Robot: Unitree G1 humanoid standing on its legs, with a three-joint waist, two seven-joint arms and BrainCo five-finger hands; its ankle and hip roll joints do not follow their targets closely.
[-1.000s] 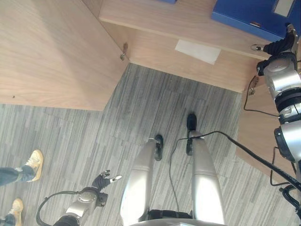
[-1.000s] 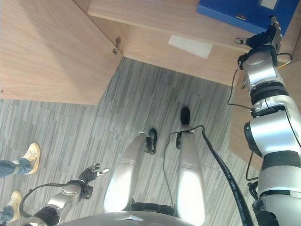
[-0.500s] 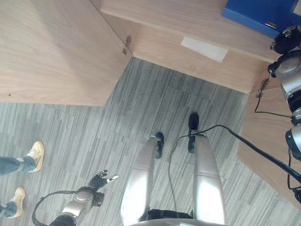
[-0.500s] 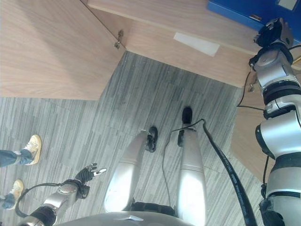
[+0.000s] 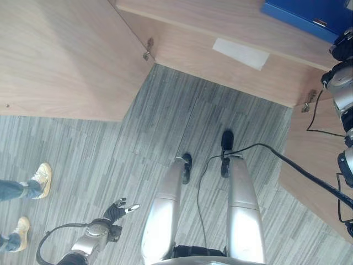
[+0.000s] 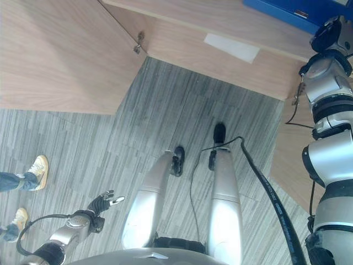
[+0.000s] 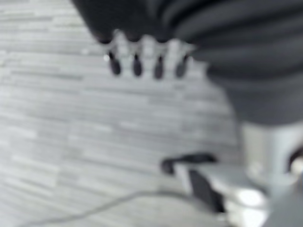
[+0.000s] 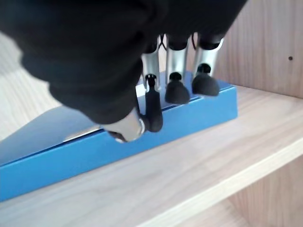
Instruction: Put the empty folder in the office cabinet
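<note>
Blue folder (image 8: 118, 137) flat on cabinet shelf (image 8: 199, 175); right hand (image 8: 182, 71), fingers closed, grips folder, tips at folder's edge. Left hand (image 5: 118, 210) relaxed, empty, well below shelf. Risk: withdrawing fingers snag folder, dragging it off shelf.

The blue folder (image 5: 309, 15) is getting cut off by the picture's edge. The right robot hand (image 8: 175, 71) is hiding part of its top face.

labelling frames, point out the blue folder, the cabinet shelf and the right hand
blue folder (image 8: 199, 113): right wrist view, its front edge.
cabinet shelf (image 8: 199, 161): right wrist view, bare wooden board.
right hand (image 8: 177, 90): right wrist view, a dark fingertip.
</note>
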